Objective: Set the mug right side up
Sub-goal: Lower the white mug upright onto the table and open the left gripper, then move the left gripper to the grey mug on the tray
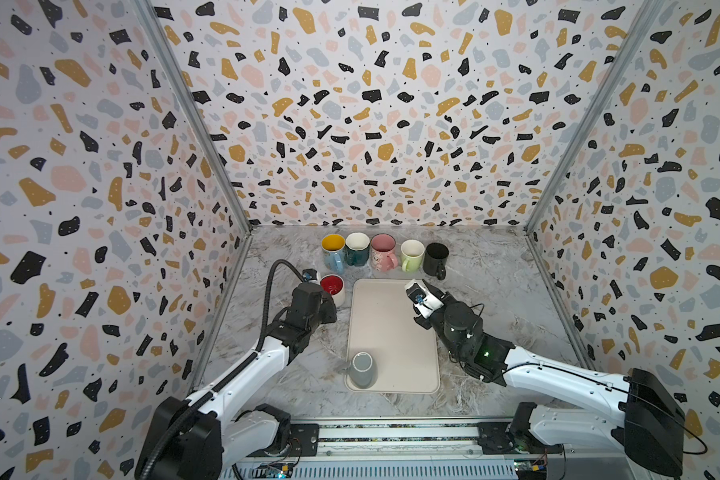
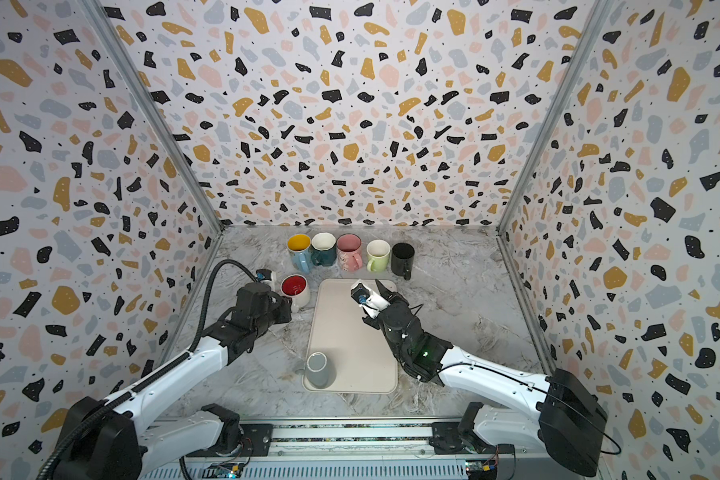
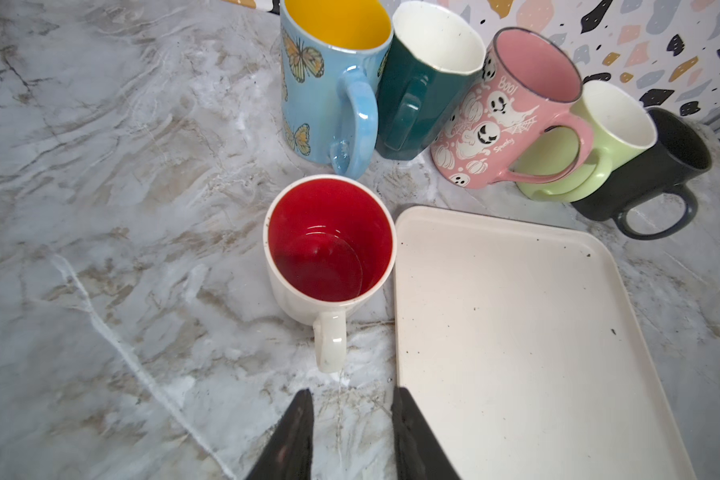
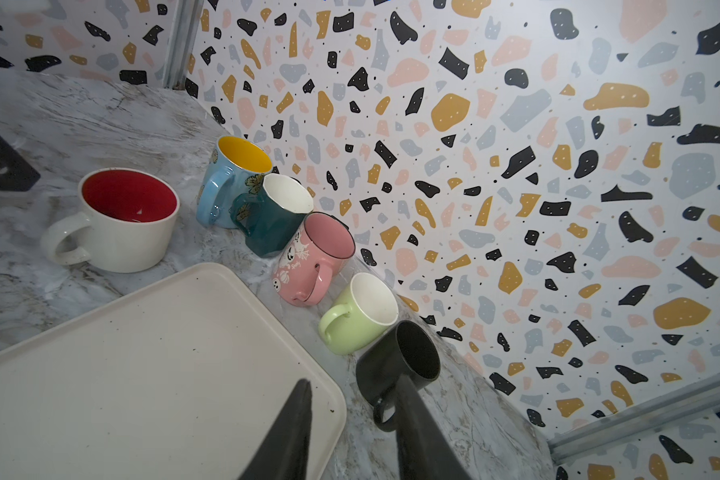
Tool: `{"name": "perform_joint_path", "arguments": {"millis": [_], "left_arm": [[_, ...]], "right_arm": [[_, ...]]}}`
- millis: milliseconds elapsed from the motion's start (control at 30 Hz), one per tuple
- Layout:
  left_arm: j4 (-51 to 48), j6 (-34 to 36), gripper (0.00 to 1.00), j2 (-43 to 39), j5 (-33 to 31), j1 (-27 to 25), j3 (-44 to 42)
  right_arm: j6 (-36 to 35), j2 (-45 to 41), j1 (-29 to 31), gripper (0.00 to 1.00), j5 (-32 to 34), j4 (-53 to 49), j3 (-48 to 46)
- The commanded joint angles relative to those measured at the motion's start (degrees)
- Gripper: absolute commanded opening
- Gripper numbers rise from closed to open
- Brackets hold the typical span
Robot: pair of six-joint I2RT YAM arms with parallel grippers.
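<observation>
- The grey mug point(image 1: 362, 370) stands on the near left corner of the cream tray point(image 1: 391, 324). It looks to be mouth down, with its flat base up. Both top views show it there point(image 2: 320, 370), well apart from either arm.
- The tray lies lengthwise in the middle of the marbled surface point(image 1: 495, 299), and the rest of it is bare apart from a few dark specks.
- The left hand point(image 3: 352, 392) hangs low over the surface beside the tray's far left corner. Its two dark fingers are parted a little way, with nothing between them.
- Just ahead of those fingers is a red-lined white mug point(image 3: 329, 245), upright and just beside the tray's edge. Its handle points back at the hand, and a small gap separates the handle from the fingertips.
- The right hand point(image 4: 354, 382) is over the tray's far right corner, with its fingers likewise somewhat apart and gripping nothing.
- A black mug point(image 4: 395, 374) stands upright on the surface just past that corner, and one finger partly covers it in the right wrist view.
- Along the back wall, four more upright mugs stand in a row with the black one. They are a blue butterfly mug point(image 3: 325, 83) with a yellow inside, a teal mug point(image 3: 420, 91), a pink ghost mug point(image 3: 512, 116) and a pale green mug point(image 3: 599, 137).
</observation>
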Motion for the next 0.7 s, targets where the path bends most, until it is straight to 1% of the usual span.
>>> {"name": "perform_joint_path", "arguments": {"millis": [0,200,267,400,433,500,533,667], "left_arm": [[-8.8,-0.2,0.33,-1.2,2.5,-0.1,6.5],[-22.9,-7.4,0.33,4.1,9.6,-0.1,18.0],[-26.5,-9.6,0.33,5.6,12.5,0.1,21.3],[-33.8,-15.6,0.31,7.7,15.9,0.7,26.5],[-35.3,-17.5,0.31,7.9,16.6,0.9,26.8],[-36.9,-23.6,0.31,7.6,19.4,1.2,26.1],[-36.5,-25.7,0.32,7.2,21.0,1.3,24.9],[-31.6,-41.0,0.32,3.5,28.7,1.8,17.2]], "right_arm": [[3.5,0.4,-0.5,0.36,-1.8,-2.6,3.4],[7.3,3.8,-1.6,0.36,-3.8,-7.1,7.3],[8.0,4.3,-1.8,0.36,-4.9,-7.6,7.6],[9.3,4.3,-2.1,0.37,-7.2,-7.2,7.3],[9.6,4.2,-2.2,0.37,-7.7,-7.1,7.3],[9.9,3.9,-2.4,0.37,-8.5,-6.9,7.1],[10.0,3.8,-2.4,0.37,-8.7,-6.8,7.0],[10.3,2.3,-2.7,0.37,-9.1,-6.8,6.3]]}}
